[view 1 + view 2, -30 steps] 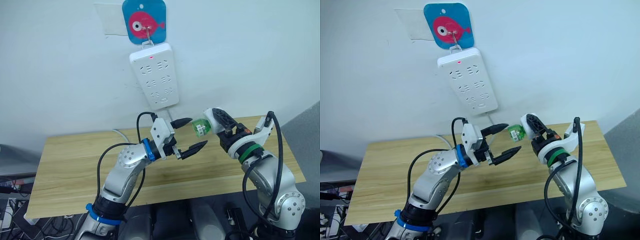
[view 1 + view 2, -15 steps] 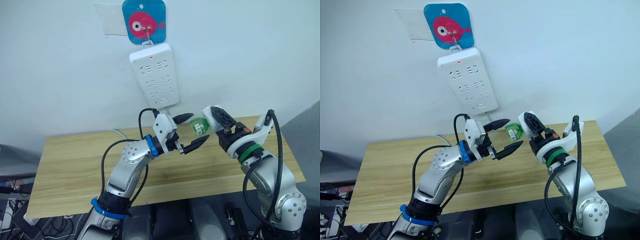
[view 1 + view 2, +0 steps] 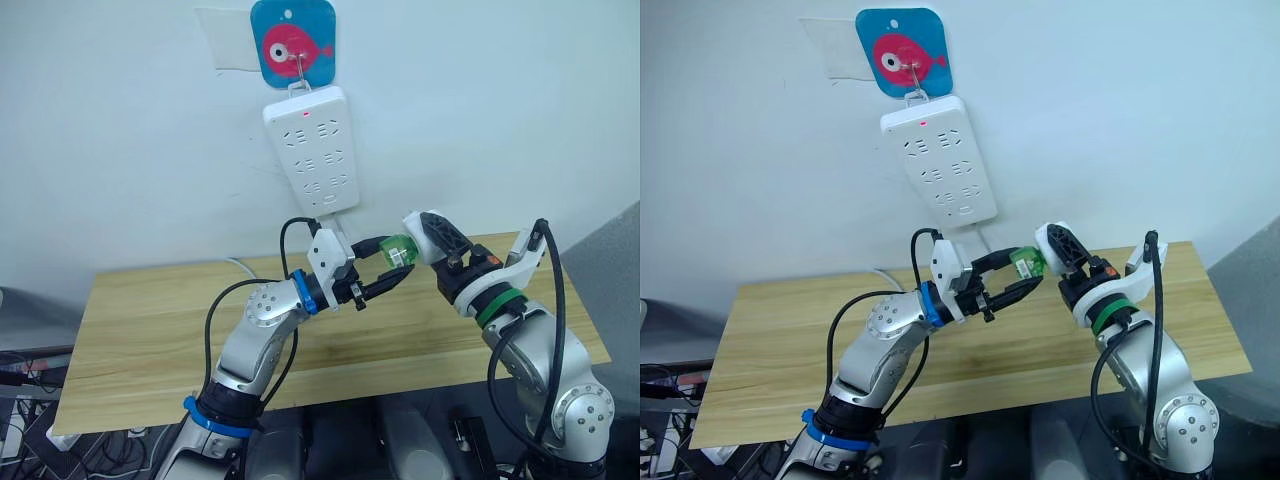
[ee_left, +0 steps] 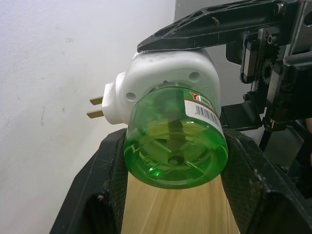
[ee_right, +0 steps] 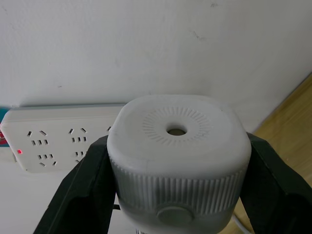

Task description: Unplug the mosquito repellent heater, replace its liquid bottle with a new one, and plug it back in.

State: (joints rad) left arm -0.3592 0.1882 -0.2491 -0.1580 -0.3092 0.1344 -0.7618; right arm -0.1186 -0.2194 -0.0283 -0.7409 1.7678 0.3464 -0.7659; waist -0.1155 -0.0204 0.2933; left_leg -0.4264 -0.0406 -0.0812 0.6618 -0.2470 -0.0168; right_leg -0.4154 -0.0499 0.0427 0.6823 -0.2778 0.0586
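The mosquito repellent heater (image 5: 175, 141) is a small white rounded unit with a round vent hole. My right gripper (image 3: 420, 240) is shut on it and holds it in the air above the table, unplugged, its two prongs (image 4: 96, 107) bare. A green liquid bottle (image 4: 175, 146) hangs from the heater's underside. My left gripper (image 3: 388, 260) has come in from the left, and its two black fingers (image 4: 109, 195) press on either side of the green bottle (image 3: 398, 250).
A long white power strip (image 3: 312, 150) with a red light hangs on the wall from a blue fish-picture hook (image 3: 295, 45), just above and behind the grippers. Below them lies a wooden table (image 3: 150, 320), and a cable runs down behind it.
My left gripper moved right towards the heater and its wide-open fingers closed around the green bottle. The right gripper has kept the heater almost still.
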